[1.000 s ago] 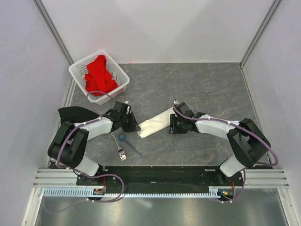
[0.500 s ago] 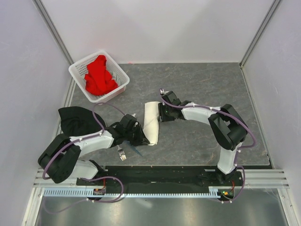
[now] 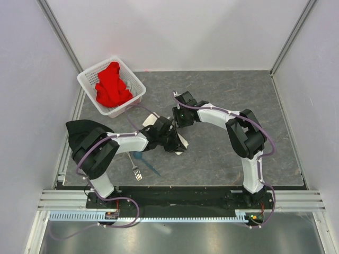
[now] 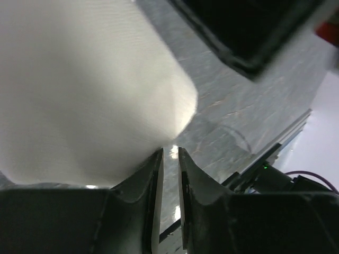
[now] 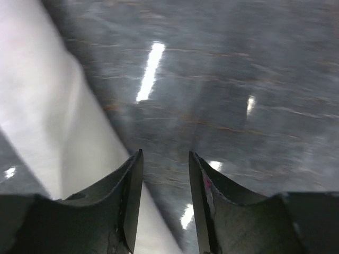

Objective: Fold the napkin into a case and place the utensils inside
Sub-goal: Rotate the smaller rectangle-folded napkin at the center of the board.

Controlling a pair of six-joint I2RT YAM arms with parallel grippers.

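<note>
The napkin (image 4: 79,79) lies near the middle of the bench (image 5: 238,79), a little toward the left edge. In the top view both arms cover most of it, and only cream scraps show on either side of the left wrist. The left wrist view shows it as a thick, rounded fold bulging up off the bench.

The left gripper (image 4: 169,153) reaches in from the near-left side. Its jaws stand nearly together, leaving only a thin slit through which the shiny bench shows. The fold's edge meets the tip of one finger, but no cloth shows inside the slit (the very tips are too close to the cloth to judge a nip).

The right gripper (image 5: 165,156) comes in from the right side, just beyond the napkin. Its jaws are spread, with bare bench between them and nothing held. In its wrist view the napkin runs as a pale band along the left of the picture and passes beside one finger.

The fork (image 3: 134,166) and the blue spoon (image 3: 139,155) lie side by side on the bench toward the near edge, left of the middle. They sit near the napkin but outside it.

A white basket (image 3: 87,79) holding a red cloth (image 3: 112,84) sits in the far-left corner. A black cloth (image 3: 79,132) lies at the left edge, behind the left arm.
</note>
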